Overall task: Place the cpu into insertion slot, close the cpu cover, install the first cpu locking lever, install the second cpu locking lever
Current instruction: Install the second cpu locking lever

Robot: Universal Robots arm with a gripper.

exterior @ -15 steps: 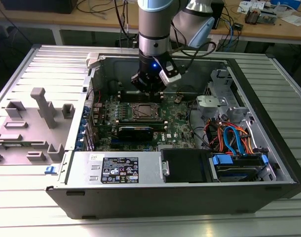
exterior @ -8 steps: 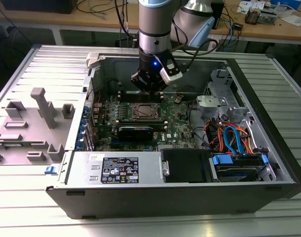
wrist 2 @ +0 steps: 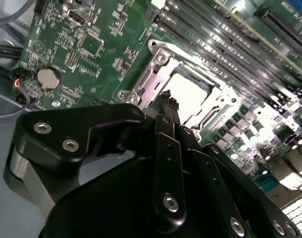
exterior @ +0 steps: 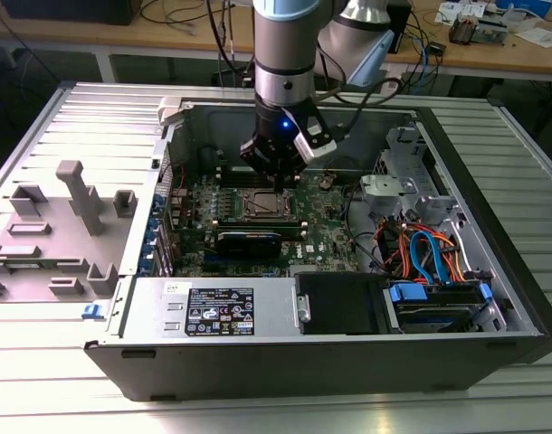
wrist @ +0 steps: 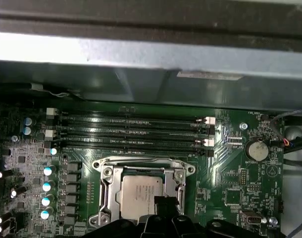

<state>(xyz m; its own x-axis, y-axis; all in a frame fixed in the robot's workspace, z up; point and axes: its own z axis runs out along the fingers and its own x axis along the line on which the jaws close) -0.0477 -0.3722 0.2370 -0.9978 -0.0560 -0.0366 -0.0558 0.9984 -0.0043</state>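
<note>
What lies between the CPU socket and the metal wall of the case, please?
In the first wrist view, long black memory slots run across the green board between the insertion slot, which holds the cpu, and the case wall.

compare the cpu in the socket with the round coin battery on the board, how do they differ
The square dull silver-grey cpu is flat-topped and framed by the silver metal cpu cover; the round shiny coin battery sits in a small holder beside the memory slots. The cpu is clearly the larger. The black end effector hovers right at the cpu, well away from the battery. Both are metallic and lie flat on the green motherboard.
</note>
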